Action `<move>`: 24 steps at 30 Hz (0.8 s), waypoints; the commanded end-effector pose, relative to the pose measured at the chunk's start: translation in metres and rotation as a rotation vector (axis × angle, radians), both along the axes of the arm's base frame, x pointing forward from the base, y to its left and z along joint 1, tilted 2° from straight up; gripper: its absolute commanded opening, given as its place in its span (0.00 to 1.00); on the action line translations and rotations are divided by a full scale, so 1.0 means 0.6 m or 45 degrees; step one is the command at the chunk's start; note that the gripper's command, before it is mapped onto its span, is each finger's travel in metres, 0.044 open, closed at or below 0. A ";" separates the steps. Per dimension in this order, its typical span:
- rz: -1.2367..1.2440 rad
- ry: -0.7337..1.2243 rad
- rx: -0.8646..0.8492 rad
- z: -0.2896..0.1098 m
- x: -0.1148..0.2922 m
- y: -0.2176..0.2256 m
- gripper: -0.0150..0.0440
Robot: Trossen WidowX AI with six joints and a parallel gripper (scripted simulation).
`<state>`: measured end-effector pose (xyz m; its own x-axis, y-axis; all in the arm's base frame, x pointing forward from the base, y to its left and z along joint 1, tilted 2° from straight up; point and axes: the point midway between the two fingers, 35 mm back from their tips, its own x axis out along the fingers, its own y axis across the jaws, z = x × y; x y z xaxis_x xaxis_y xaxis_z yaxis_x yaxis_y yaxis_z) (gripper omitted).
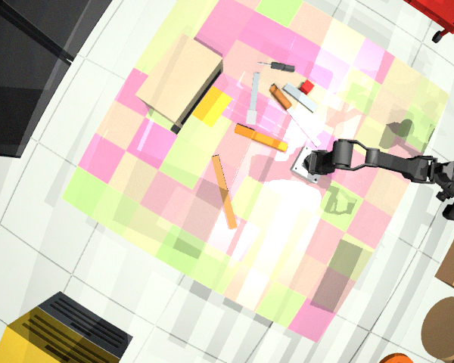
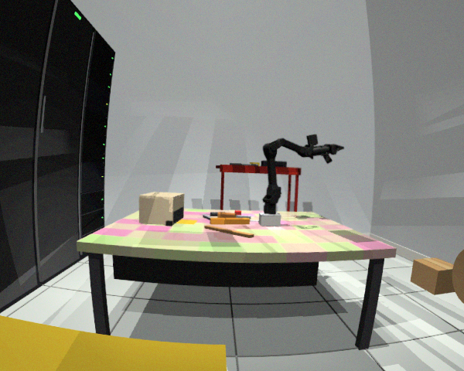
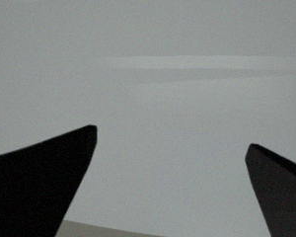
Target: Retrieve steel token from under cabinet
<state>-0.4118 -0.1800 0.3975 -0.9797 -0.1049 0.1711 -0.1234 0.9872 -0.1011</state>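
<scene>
The tan cabinet (image 1: 182, 78) (image 2: 154, 208) stands on the table, with a dark vent side facing the marked area. The marked area is a yellow patch (image 1: 212, 107) (image 2: 187, 222) in front of it. I cannot see the token in any view. My gripper (image 3: 173, 142) (image 2: 341, 148) is open and empty, raised high and pointing away from the cabinet. Possible tools on the table are a grey bar with a wider end (image 1: 253, 95), an orange-handled tool with a thin pale blade (image 1: 280, 97), a screwdriver (image 1: 282, 66) and a long thin orange stick (image 1: 223, 191).
A thicker orange bar (image 1: 260, 137) (image 2: 229, 220) lies between the marked area and the arm's white base (image 1: 305, 165) (image 2: 269, 219). A grey flat block (image 1: 300, 97) lies beside a small red cube (image 1: 306, 86) (image 2: 237, 212). A red cart (image 2: 260, 169) stands behind the table.
</scene>
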 end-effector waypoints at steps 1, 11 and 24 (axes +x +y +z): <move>0.000 0.000 0.000 0.000 0.000 0.000 0.89; 0.000 0.000 0.000 0.000 0.000 0.000 0.46; 0.183 -0.099 -0.167 -0.021 0.027 -0.075 0.25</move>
